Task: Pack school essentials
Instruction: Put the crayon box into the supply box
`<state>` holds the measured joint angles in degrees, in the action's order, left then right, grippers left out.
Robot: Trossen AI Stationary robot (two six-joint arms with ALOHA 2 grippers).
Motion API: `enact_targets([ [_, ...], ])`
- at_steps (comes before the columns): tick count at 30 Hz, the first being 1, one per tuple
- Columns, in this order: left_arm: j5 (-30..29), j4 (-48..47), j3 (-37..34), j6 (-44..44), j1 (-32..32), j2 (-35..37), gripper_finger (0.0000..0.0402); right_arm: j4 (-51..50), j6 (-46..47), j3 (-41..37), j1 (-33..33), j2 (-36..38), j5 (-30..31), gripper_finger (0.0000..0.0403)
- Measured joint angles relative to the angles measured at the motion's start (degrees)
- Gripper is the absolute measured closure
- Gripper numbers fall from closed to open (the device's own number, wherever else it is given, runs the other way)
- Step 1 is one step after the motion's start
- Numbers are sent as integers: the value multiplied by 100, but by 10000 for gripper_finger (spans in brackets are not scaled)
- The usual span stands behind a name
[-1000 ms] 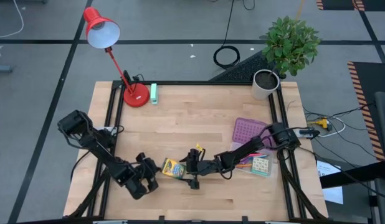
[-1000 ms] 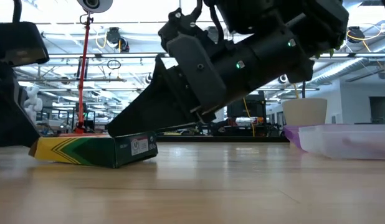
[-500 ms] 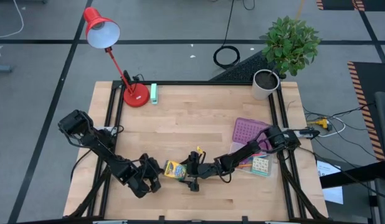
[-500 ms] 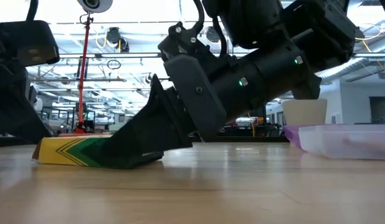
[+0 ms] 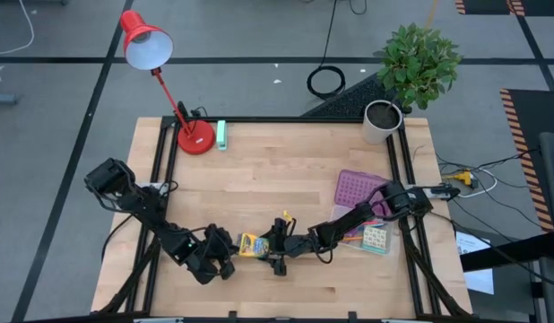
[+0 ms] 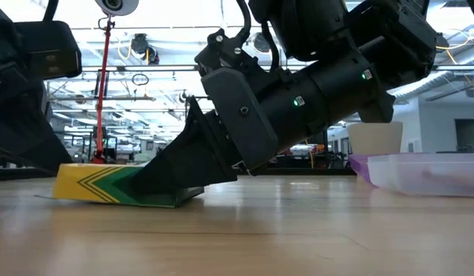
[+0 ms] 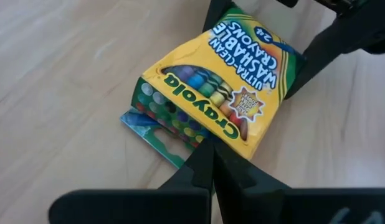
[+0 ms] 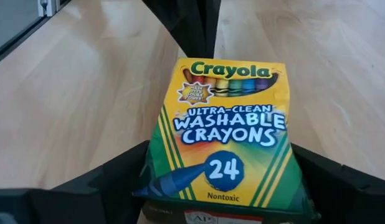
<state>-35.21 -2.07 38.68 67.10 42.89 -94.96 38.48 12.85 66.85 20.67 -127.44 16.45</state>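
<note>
High view, crayon box: we see the yellow-green cardboard crayon box (image 5: 249,244) lying near the front edge of the light wooden tabletop (image 5: 277,161), about midway along it, between the 2 grippers.
High view, right gripper: the right gripper (image 5: 270,248) reaches in from the right edge and meets the box's right end.
High view, left gripper: the left gripper (image 5: 225,254) sits just at the box's left end.
High view, other essentials: a purple plastic tray (image 5: 358,190) and a pale patterned square pack (image 5: 376,239) lie near the right edge.
High view, back edge: a red desk lamp (image 5: 160,81) and a small mint-green block (image 5: 221,135) stand near the back left corner, a potted plant (image 5: 411,76) at the back right corner.
Low view: the box's right end is down on the wood, with the right gripper's dark fingers (image 6: 176,165) against it.
Left wrist view: the left fingers stand closed together, their tips at the box's near edge.
Right wrist view: the right fingers (image 8: 111,180) stand apart on either side of the box, clamping its lower end; we read "24" on it.
</note>
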Motion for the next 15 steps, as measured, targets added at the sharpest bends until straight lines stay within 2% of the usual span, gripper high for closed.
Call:
enact_targets([
  [4, 90, -11, 0, -103, 41, 20, 396, 0, -3, 0, 0, 0, -17, 86],
  [15, -180, -305, 7, -39, 372, 426, 396, -1, -267, 2, -7, 7, -2, 86],
])
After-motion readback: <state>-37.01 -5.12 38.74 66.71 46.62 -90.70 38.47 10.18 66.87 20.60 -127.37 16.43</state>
